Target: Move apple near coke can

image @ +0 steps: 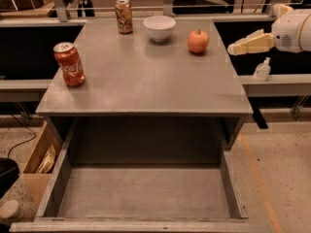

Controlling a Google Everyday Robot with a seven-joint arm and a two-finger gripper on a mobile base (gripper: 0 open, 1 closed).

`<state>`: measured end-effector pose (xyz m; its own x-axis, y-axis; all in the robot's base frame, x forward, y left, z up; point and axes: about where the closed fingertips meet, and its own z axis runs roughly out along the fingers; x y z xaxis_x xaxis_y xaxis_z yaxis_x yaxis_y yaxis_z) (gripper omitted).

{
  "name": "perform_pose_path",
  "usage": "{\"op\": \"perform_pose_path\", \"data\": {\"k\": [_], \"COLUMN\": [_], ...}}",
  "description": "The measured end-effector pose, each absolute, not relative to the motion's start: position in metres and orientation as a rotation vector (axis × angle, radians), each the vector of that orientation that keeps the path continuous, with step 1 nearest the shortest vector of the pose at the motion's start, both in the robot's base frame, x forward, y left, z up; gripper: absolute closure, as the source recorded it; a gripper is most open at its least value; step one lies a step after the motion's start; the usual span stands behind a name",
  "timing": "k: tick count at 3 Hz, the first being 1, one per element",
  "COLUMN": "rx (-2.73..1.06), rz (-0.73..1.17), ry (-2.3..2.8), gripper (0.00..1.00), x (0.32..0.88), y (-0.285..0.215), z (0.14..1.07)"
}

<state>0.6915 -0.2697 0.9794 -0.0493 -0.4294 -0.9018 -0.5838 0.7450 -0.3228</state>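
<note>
Where the arm (pixel 293 30) stretches level from the right, the gripper (pixel 233 47) points at the nearby apple (pixel 198 41), jaws wide open.

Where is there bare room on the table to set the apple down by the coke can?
The tabletop is bare across its middle and front, from the coke can to the right edge. Crowded only along the back: patterned can, white bowl, apple. The gripper hangs off the right side, beyond the apple.
</note>
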Motion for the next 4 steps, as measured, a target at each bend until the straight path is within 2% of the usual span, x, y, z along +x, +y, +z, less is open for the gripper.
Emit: {"op": "perform_pose_path", "data": {"k": [2,4], "rx": [-0.724,-0.684], "rz": [0.35,0.446], "ry": [1.632,1.625], "gripper": [0.0,0.0], "x": [0.76,0.828], "y": [-0.236,-0.203], "z": [0.948,0.913]}}
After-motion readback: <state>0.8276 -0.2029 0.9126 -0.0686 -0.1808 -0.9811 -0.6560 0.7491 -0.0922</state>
